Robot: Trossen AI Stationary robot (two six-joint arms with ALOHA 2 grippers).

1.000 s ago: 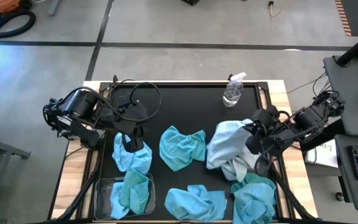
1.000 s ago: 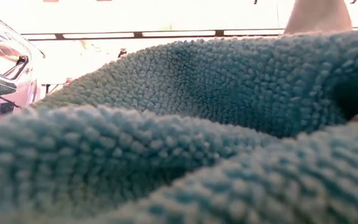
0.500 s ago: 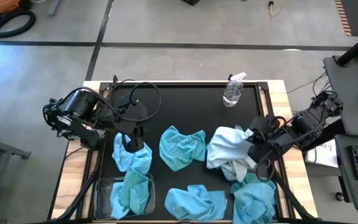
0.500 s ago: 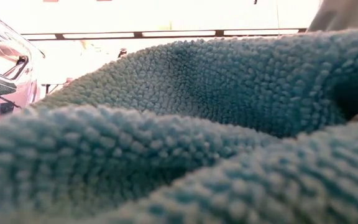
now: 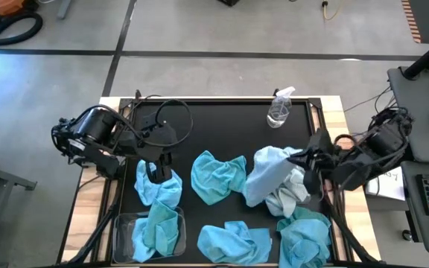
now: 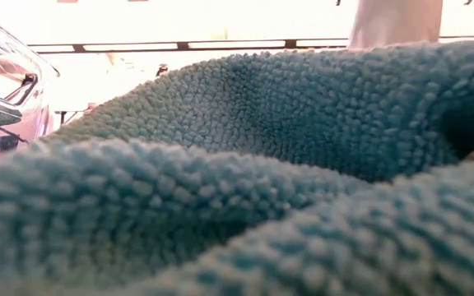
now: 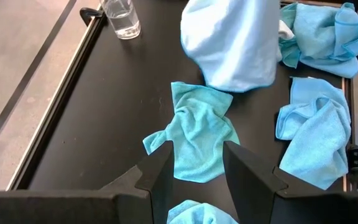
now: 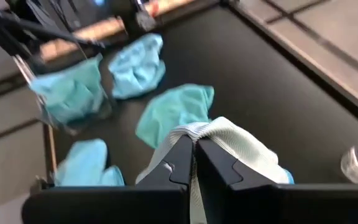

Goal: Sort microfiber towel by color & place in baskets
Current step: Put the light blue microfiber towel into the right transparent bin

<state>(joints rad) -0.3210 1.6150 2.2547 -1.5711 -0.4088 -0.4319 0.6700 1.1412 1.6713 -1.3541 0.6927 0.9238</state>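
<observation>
A pale, crumpled towel (image 5: 268,173) was clamped in the right claw (image 5: 304,161), right of centre; the left claw (image 5: 157,168) stood apart. Five turquoise towels were counted.

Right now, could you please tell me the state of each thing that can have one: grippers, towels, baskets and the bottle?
Right gripper: shut on the pale towel.
Pale towel: pinched and partly lifted, hanging crumpled.
Left gripper: open, above a turquoise towel.
Turquoise towel: crumpled flat on the mat.
Left basket: upright, holding one turquoise towel.
Right basket: rim not discernible, turquoise towel there.
Spray bottle: upright, untouched.
</observation>
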